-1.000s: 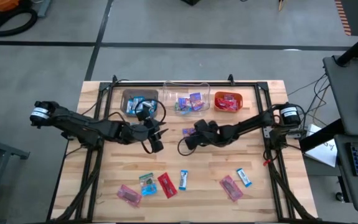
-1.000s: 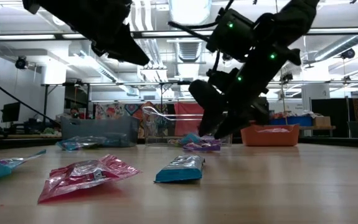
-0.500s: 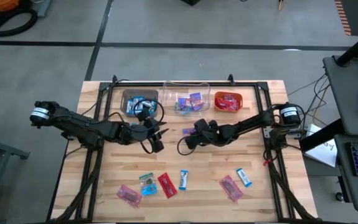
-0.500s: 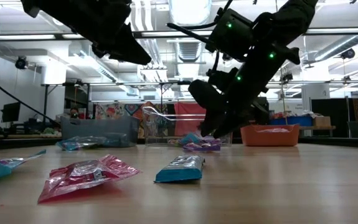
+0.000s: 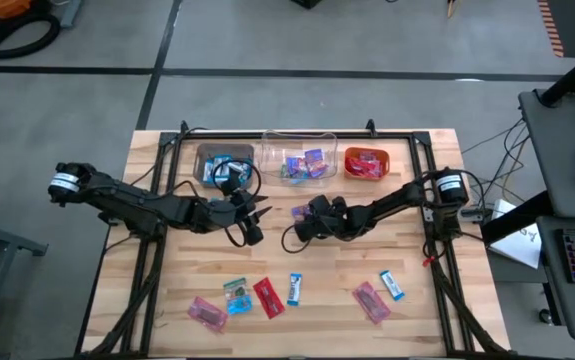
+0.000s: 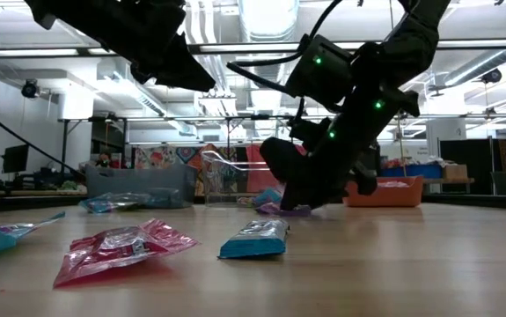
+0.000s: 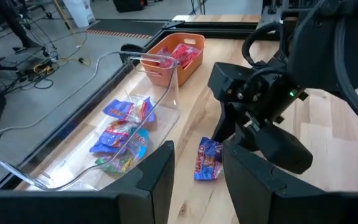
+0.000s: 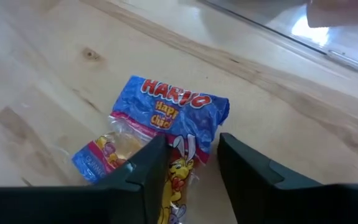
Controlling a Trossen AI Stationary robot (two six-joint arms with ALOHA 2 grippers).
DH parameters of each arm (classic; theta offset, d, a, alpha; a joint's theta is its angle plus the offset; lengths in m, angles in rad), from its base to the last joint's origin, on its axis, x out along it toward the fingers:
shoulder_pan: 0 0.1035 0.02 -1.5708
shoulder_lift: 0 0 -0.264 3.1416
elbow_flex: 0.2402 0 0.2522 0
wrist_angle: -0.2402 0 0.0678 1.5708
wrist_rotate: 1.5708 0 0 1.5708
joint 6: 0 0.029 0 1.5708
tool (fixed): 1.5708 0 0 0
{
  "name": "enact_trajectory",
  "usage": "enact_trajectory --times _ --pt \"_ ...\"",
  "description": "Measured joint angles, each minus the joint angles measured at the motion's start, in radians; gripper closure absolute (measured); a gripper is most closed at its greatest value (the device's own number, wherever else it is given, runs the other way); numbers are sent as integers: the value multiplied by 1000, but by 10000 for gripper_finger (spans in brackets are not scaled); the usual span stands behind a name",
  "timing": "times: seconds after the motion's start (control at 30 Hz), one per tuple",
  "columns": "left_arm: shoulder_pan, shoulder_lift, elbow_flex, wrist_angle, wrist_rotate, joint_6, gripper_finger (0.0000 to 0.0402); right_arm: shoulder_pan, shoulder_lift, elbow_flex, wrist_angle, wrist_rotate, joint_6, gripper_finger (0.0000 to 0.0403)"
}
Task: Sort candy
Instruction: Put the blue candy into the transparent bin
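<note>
The purple-multicolour candy [image 8: 157, 137] lies flat on the tabletop [image 5: 407, 250], just in front of the clear bin [image 5: 298, 155] and not inside it. The right pincer [image 8: 190, 165] is down over it, its 2 fingers straddling the wrapper's near end with the pack between them; whether they pinch it or only flank it I cannot tell. In the high view that pincer [image 5: 301, 226] sits near the tabletop's middle. The left pincer [image 5: 255, 217] hangs just beside it, above the surface, its fingers parted and nothing between them.

Behind stand 3 bins in a row: the grey bin [image 5: 225, 163] with blue-and-white packs, the clear bin with purple-multicolour ones, the orange bin [image 5: 366, 162] with red ones. Along the near edge, well apart from both pincers, lie 6 loose candies [image 5: 266, 297], red and blue-and-white.
</note>
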Motion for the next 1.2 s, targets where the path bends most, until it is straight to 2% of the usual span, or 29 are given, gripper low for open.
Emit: enact_trajectory --times 0.47,0.7,0.97,1.2 --pt "0 3 0 0 0 15 283 23 -27 -1 0 -24 -26 386" --pt "-22 3 0 -38 2 -12 283 48 -133 -3 -2 -32 -121 394" --pt "-66 2 0 -187 3 -105 283 53 -289 -3 1 -24 -263 394" --pt "-97 2 0 -305 26 -182 283 -15 -408 -2 3 12 -405 394"
